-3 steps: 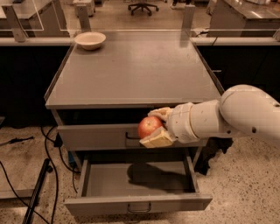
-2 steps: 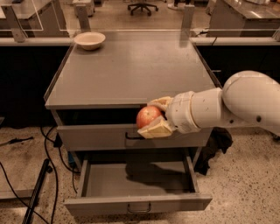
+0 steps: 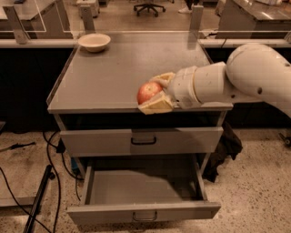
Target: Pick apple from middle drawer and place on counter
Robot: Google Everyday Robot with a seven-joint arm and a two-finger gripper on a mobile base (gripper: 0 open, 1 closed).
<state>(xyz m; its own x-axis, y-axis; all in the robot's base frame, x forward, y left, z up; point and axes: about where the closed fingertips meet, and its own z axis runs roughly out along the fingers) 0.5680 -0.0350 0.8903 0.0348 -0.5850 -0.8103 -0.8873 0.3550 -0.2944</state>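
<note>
Tabletop [image 3: 113, 75]: grey metal, mostly bare. One cream bowl [image 3: 94, 42] sits at its far-left corner, about 11 o'clock from the apple and well apart from it. Behind, at 12 o'clock, a pale-edged bench with clear panels [image 3: 41, 27], and past that one office chair [image 3: 146, 7]. Nothing stands on the tabletop between bowl and apple. White arm [image 3: 236, 77] comes in from 3 o'clock and crosses the tabletop's front-right corner. Claw [image 3: 150, 94] is at the front edge, right of centre, clamped on the apple [image 3: 146, 92]: one tan finger [image 3: 163, 78] wraps over the top at 1 o'clock, the other lies under it at 5 o'clock and overlaps the front rim. Apple is red with a paler patch and sits at the claw's 9 o'clock end, over the front edge; contact with the surface cannot be judged. At 6 o'clock below, a closed taller-fronted drawer [image 3: 100, 142] with a larger handle [image 3: 143, 140]; under that, the middle drawer [image 3: 100, 213] is pulled out, its floor bare, small loop handle facing front. Floor at 8 o'clock: dark cables [image 3: 50, 150] and a black pole [image 3: 38, 200]. Dark cloth [image 3: 223, 145] hangs at 4 o'clock beside the cabinet. Count: one apple, one bowl, one claw, two drawers, two handles.
</note>
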